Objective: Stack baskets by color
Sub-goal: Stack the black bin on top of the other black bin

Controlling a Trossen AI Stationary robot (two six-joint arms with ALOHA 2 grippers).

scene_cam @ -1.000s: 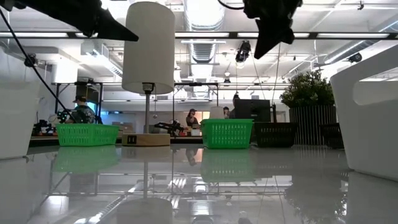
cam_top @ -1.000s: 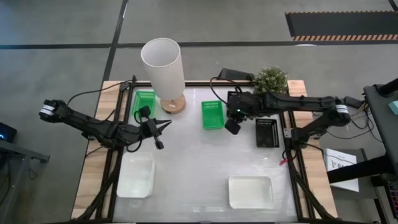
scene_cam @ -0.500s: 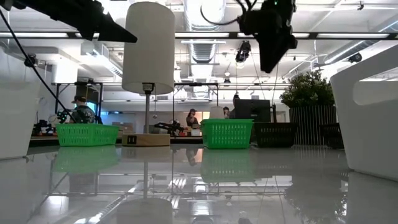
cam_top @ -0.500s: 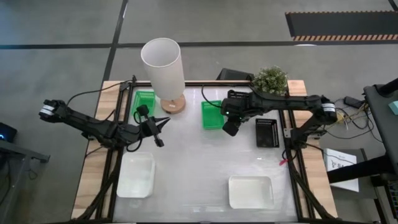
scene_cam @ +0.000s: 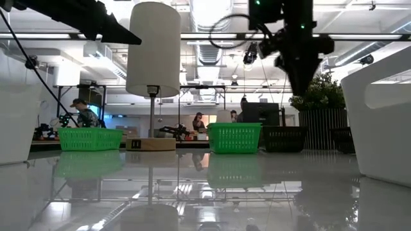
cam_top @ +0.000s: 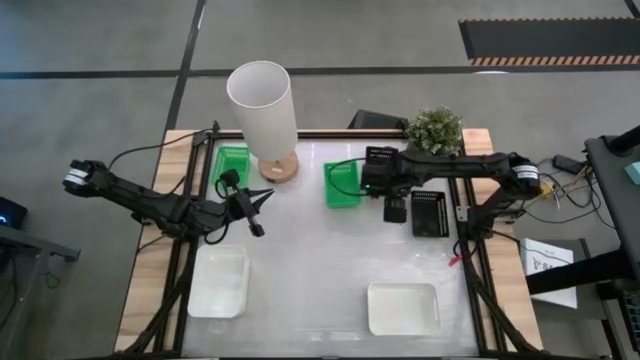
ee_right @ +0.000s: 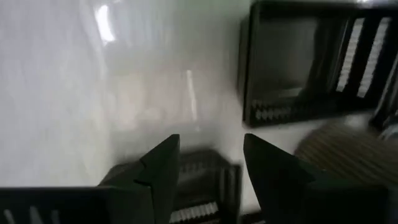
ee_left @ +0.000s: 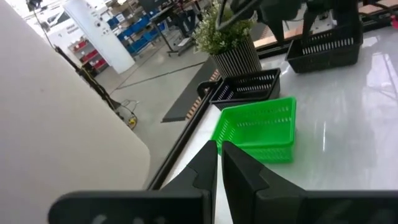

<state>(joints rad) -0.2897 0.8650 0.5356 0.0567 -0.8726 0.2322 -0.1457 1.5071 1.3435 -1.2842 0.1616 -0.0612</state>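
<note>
My right gripper (cam_top: pixel 394 212) (ee_right: pixel 211 163) hangs open, pointing down, above the table just left of a black basket (cam_top: pixel 431 213) (ee_right: pixel 311 68). It touches nothing. A green basket (cam_top: pixel 342 185) (ee_left: pixel 258 127) stands on the table to its left. A second green basket (cam_top: pixel 232 160) sits left of the lamp. Another black basket (ee_left: pixel 245 87) stands by the plant. Two white baskets (cam_top: pixel 218 280) (cam_top: pixel 403 308) rest near the front edge. My left gripper (cam_top: pixel 268 198) (ee_left: pixel 219 146) is shut and empty, held level in the air in front of the lamp's base.
A tall white lamp (cam_top: pixel 260 105) on a wooden foot and a potted plant (cam_top: pixel 436 127) stand at the far edge. Bare white tabletop (cam_top: pixel 320 260) lies in the middle between the baskets. People are at work in the room behind the table (scene_cam: pixel 83 115).
My right gripper has swung from beside the green basket toward the table's right edge, up to the black basket. It has sunk, tipped over until it points down, and opened. No basket has moved.
</note>
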